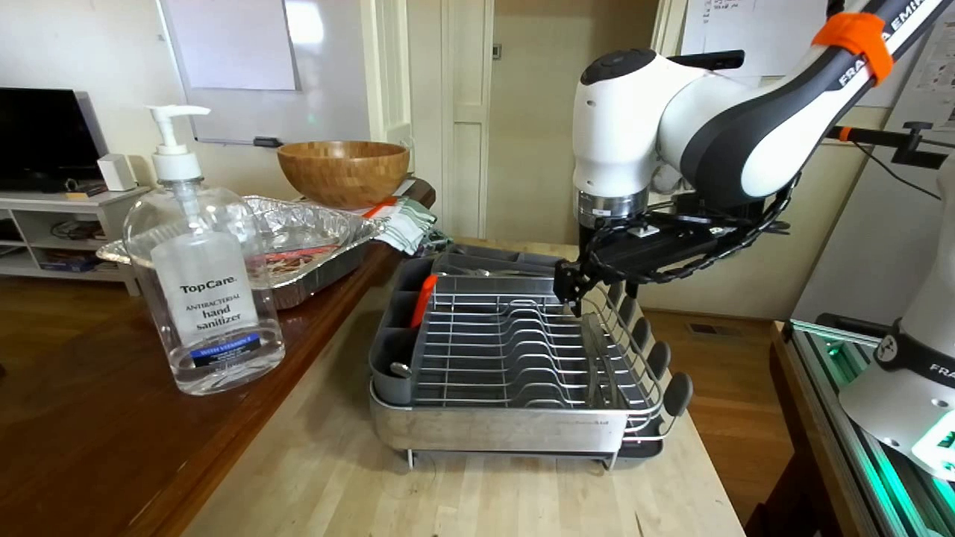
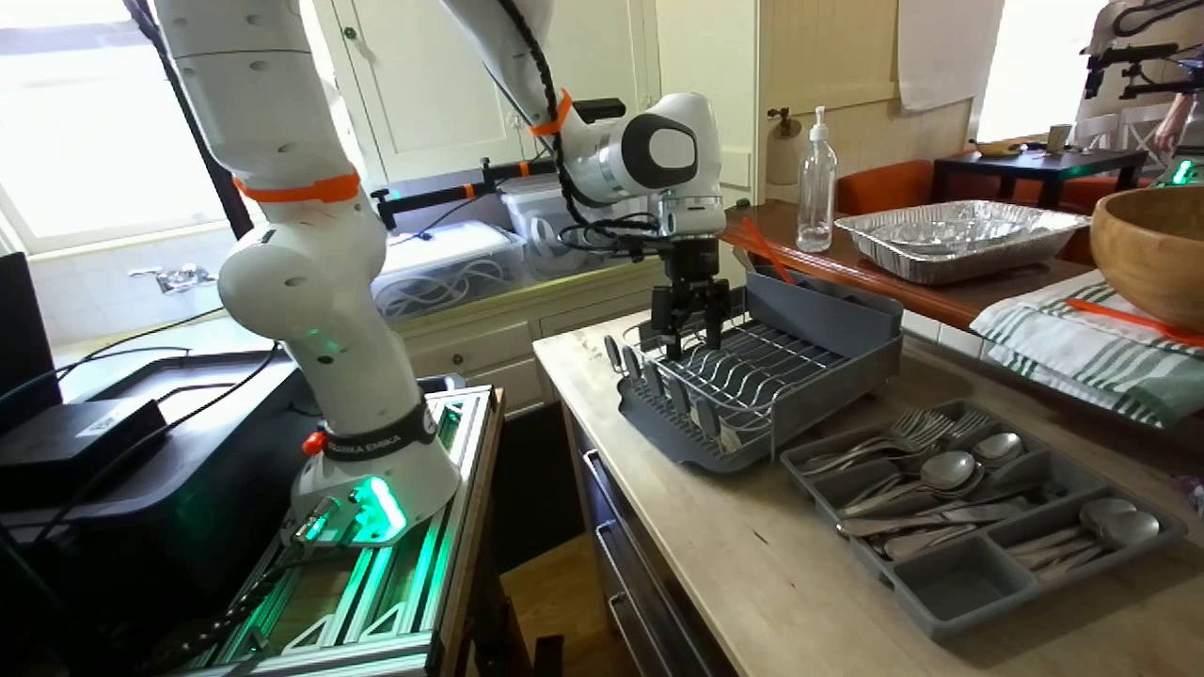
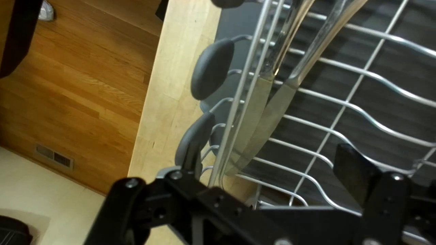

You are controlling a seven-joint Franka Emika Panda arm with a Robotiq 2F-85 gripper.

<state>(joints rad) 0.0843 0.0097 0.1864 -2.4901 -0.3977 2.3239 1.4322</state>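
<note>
Gripper (image 3: 269, 154) fills the foot of my wrist view, fingers spread, holding nothing; two knives (image 3: 277, 107) lie ahead in the dish rack (image 1: 500, 429), close by its side rim (image 3: 236, 105); one finger looks outboard of that rim, so I'd judge it best to shift inboard before lowering; rack's caddy (image 1: 388, 388) holds a spoon (image 1: 401, 369); in an exterior view, cutlery tray (image 2: 964, 585) holds forks (image 2: 917, 430) and spoons (image 2: 948, 468); foil pan (image 2: 988, 261) has contents I can't make out.
</note>
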